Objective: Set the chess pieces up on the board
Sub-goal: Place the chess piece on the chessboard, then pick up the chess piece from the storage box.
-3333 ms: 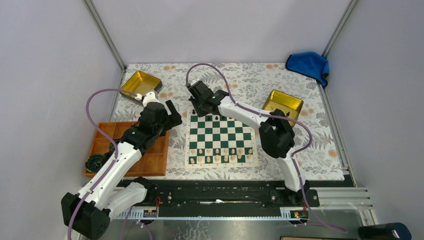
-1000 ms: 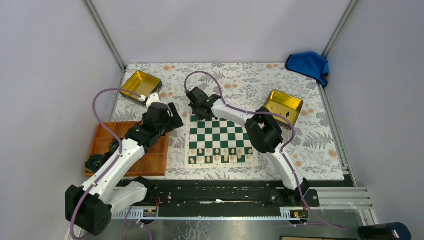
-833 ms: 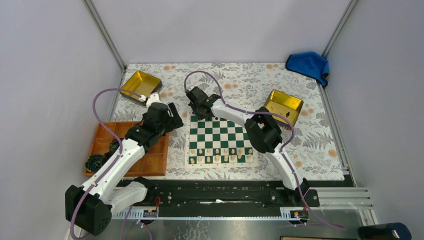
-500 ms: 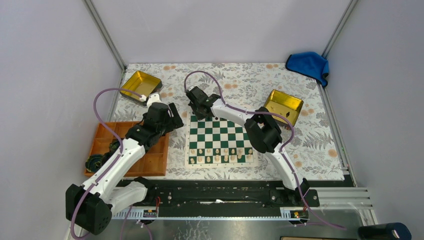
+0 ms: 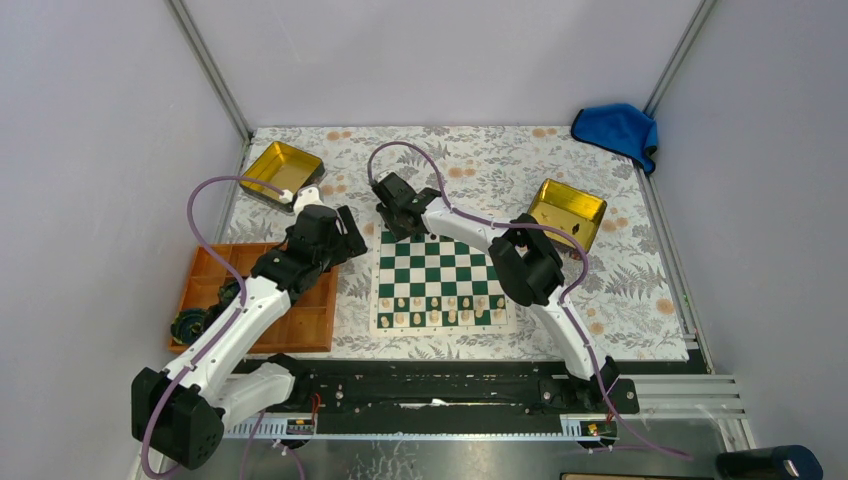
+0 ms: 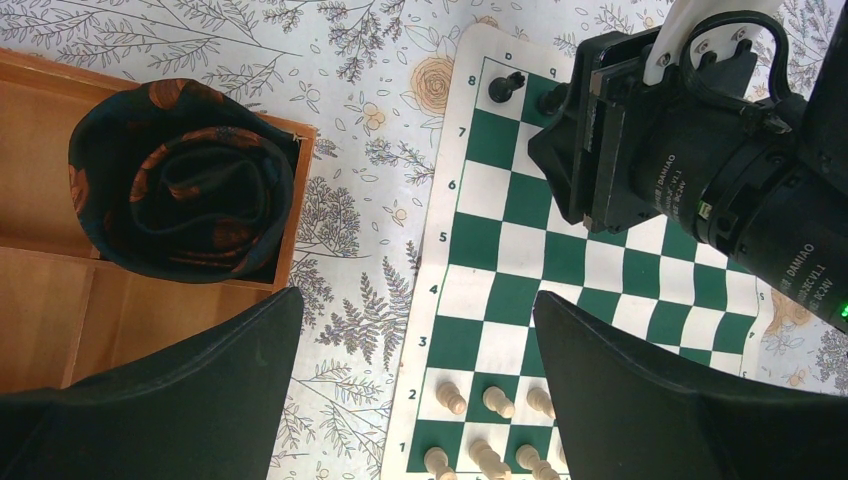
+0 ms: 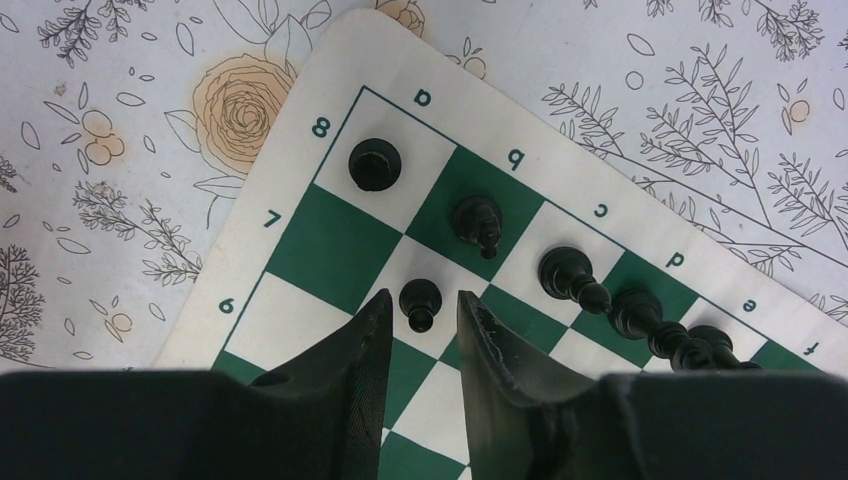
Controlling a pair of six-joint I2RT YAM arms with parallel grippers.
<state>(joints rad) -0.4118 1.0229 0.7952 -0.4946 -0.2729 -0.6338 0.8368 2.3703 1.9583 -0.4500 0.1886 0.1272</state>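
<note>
- The right fingers (image 7: 421,312) stood parted over the far-left corner of the board (image 7: 300,165). One finger was on each side of a black pawn (image 7: 418,298), with a sliver of gap on both sides, so they were not pinching it.
- That pawn stood upright on the white b7 square, one rank in from the far edge. The green a7 square beside it lay bare up to the cream border.
- On the far rank, a black rook (image 7: 375,163) held the corner square. A black knight (image 7: 477,222), a black bishop (image 7: 568,275) and further black pieces ran close-set to the right.
- The left fingers (image 6: 418,300) were spread wide and held nothing. They hung above the board's left edge, between it and the orange tray (image 6: 40,160).
- Bare squares separated the black rank from the cream pieces (image 5: 440,310) on the two near ranks.
- Beyond the far edge, the flowered worktop (image 5: 480,160) ran to the back wall, with a gold tin (image 5: 282,168) on the left and another gold tin (image 5: 567,210) on the right.
</note>
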